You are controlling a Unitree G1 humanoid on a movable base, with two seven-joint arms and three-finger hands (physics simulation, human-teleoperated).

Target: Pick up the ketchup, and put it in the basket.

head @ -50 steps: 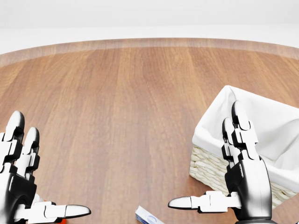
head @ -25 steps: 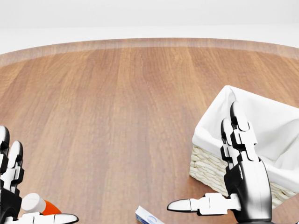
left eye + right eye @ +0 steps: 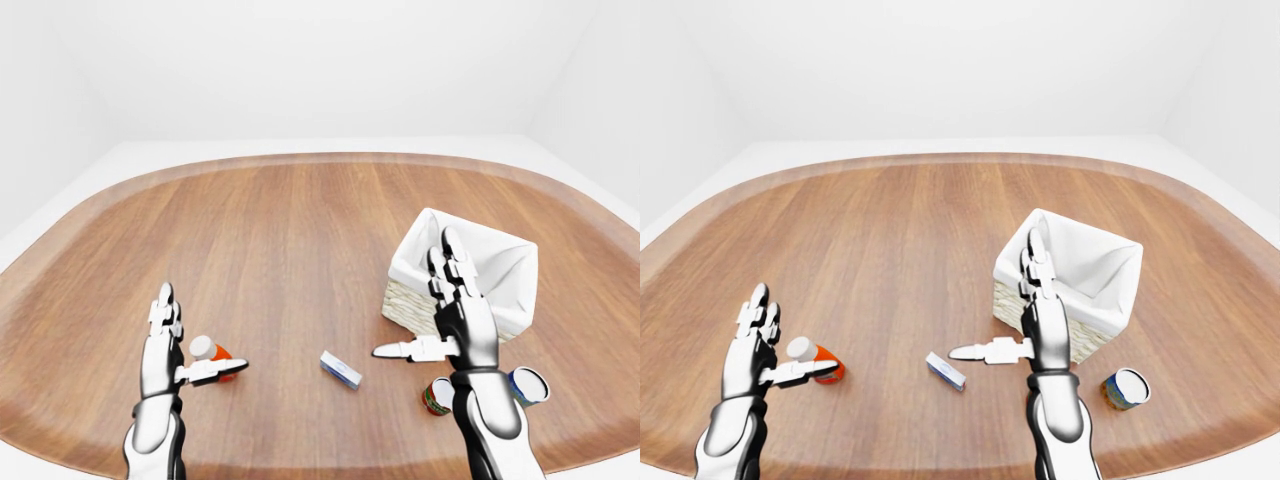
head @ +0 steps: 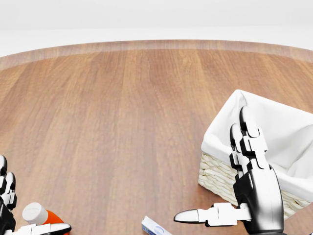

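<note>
While still pre-grasp: ketchup (image 3: pixel 212 352) lay on table (image 3: pixel 300 230), touching left hand (image 3: pixel 165 345) thumb; both hands splayed wide, right hand (image 3: pixel 455 325) idle beside basket (image 3: pixel 500 265). Next, likely: close round bottle, lift.

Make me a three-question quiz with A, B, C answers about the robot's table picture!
1. Where is the ketchup?
A. In the basket
B. On the table by the left hand
C. Under the right hand

2. What colour is the cloth in the basket?
A. White
B. Blue
C. Green

3. How is the left hand?
A. Shut on the bottle
B. Out of sight
C. Open beside the bottle

Answers: 1 B, the bottle lies on the wooden table, next to that hand. 2 A, the wicker basket has a white liner. 3 C, its fingers are spread and its thumb reaches over the bottle without closing.
</note>
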